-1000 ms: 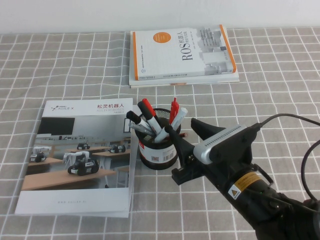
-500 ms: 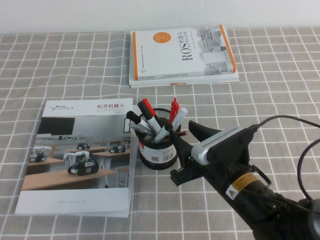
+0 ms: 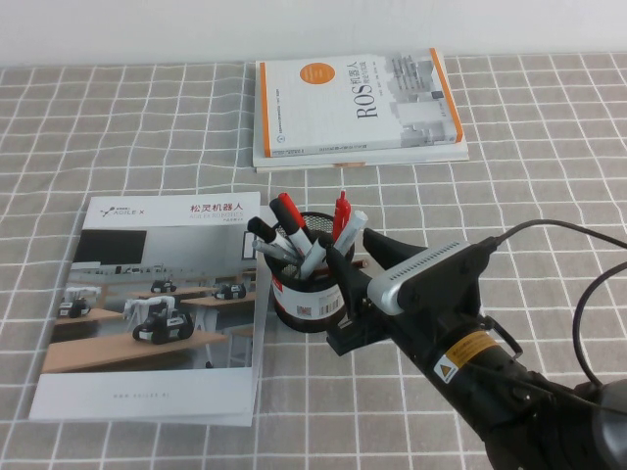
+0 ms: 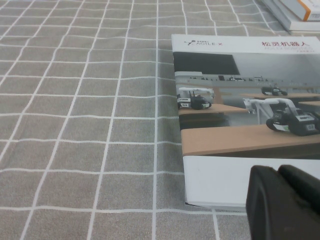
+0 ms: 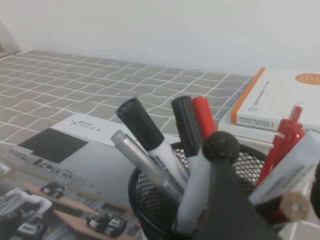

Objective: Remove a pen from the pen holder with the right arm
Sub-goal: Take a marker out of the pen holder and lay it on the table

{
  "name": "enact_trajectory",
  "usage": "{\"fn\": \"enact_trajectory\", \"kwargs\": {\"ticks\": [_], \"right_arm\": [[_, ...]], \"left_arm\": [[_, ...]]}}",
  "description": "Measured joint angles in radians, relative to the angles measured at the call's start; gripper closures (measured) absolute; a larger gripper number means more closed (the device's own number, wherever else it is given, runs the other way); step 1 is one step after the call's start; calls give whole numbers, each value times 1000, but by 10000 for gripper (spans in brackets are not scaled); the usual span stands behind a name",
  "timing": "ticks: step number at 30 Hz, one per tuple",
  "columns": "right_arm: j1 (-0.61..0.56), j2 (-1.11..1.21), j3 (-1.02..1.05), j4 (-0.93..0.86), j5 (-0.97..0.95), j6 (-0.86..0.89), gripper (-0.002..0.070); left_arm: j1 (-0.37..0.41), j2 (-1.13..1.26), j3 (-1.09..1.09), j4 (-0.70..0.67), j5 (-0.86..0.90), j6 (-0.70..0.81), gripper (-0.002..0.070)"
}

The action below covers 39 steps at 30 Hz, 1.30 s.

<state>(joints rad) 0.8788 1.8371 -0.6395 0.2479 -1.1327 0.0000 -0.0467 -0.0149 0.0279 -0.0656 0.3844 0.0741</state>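
Got the black mesh pen holder (image 3: pixel 309 299) mid-frame, stuffed with black-capped markers (image 5: pixel 137 117), red pens (image 5: pixel 285 140) and a pencil (image 5: pixel 295 204). Spotting the right gripper (image 3: pixel 350 243) at its right rim, jaws spread around a white-barrelled marker (image 5: pixel 292 167), probably to line up a pinch. No telling open or shut for the left gripper (image 4: pixel 282 200), parked in front of the glossy brochure (image 4: pixel 240 140).

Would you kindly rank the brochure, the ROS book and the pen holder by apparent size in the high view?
1. brochure
2. ROS book, farther off, so unsure
3. pen holder
Right pincer at the holder; left pincer near the brochure.
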Motion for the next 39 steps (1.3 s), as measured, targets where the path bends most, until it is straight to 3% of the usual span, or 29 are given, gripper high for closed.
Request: {"fn": "enact_trajectory", "kwargs": {"ticks": [4, 32, 39], "right_arm": [[0, 2, 0, 0, 0, 0, 379], [0, 2, -1, -10, 0, 6, 659], [0, -23, -1, -7, 0, -7, 666]], "left_arm": [[0, 0, 0, 0, 0, 0, 678], [0, 0, 0, 0, 0, 0, 678], [0, 0, 0, 0, 0, 0, 678]]}}
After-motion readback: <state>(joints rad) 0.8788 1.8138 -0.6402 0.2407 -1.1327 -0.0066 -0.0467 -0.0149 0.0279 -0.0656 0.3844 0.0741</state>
